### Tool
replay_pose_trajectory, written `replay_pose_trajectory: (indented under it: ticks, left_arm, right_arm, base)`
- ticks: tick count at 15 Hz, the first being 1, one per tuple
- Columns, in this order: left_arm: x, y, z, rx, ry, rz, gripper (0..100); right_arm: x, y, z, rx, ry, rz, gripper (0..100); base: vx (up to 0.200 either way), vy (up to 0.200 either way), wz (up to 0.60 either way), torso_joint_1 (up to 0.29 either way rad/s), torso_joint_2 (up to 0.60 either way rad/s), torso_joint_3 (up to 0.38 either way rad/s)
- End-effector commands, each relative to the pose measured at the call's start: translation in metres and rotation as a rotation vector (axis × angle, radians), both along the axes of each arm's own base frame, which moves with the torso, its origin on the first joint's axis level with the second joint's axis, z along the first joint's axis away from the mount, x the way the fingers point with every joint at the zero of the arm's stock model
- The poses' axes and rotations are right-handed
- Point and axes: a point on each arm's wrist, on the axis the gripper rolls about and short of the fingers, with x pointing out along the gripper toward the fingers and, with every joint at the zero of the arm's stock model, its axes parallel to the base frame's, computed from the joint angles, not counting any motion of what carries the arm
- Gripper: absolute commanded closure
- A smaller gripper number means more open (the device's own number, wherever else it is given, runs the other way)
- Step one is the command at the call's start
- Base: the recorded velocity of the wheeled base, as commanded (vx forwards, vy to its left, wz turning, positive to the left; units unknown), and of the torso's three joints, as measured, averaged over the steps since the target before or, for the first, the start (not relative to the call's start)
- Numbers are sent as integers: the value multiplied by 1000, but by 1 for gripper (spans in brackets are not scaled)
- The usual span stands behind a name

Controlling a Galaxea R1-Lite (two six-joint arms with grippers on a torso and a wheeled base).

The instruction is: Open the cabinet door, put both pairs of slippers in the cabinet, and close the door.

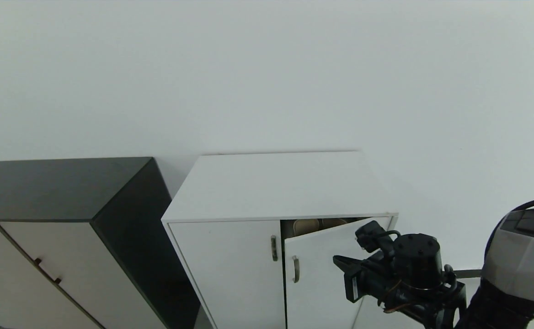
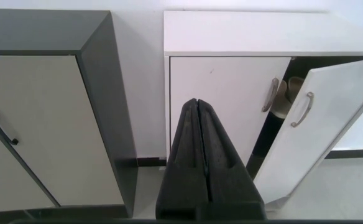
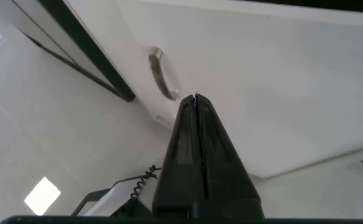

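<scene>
White cabinet [image 1: 276,187] standing against a wall [image 1: 267,73], with a black cabinet [image 1: 66,187] just beside it on the left. The left door [image 1: 223,269] is shut. The right door [image 1: 322,274] stands ajar, its handle [image 1: 296,268] swung outward. Tan slippers [image 1: 306,226] show through the gap, inside the cabinet near its top. The right gripper [image 3: 196,99], fingers pressed together and empty, lies before the right door's outer face, near the handle; contact cannot be told. The left gripper [image 2: 197,106], likewise closed and empty, is well apart from the cabinet, facing the left door.
</scene>
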Motion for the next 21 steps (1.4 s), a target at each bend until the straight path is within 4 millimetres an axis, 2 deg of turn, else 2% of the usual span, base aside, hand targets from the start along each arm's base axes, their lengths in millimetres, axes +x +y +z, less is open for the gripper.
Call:
replay_pose_trajectory:
  ticks: [1, 6, 21]
  left_arm:
    - [0, 0, 0, 0, 2, 0, 100]
    - [0, 0, 0, 0, 2, 0, 100]
    - [0, 0, 0, 0, 2, 0, 100]
  right_arm:
    - [17, 1, -15, -10, 15, -29, 100]
    - [40, 0, -23, 0, -1, -70, 100]
    - [76, -6, -28, 28, -45, -139, 100]
  base:
    - [0, 0, 0, 0, 0, 0]
    - [0, 0, 0, 0, 0, 0]
    - [0, 0, 0, 0, 0, 0]
